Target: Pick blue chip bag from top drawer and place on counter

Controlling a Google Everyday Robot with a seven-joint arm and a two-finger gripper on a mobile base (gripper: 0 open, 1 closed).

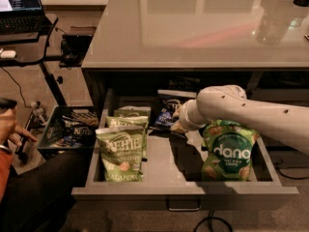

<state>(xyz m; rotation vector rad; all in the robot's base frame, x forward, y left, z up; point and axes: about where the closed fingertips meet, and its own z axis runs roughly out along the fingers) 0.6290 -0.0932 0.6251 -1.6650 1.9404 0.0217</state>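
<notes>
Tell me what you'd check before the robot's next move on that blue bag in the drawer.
1. The drawer is open: ok.
2. The claw is at the blue bag, near the drawer's back: ok.
3. Firm hold on the blue bag: cannot tell.
4. The jalapeno bags on the left and the dang bag under the arm lie off the blue bag: ok.
5. Bare spot on the counter above: ok.
6. The person's hand is away from the drawer: ok.
</notes>
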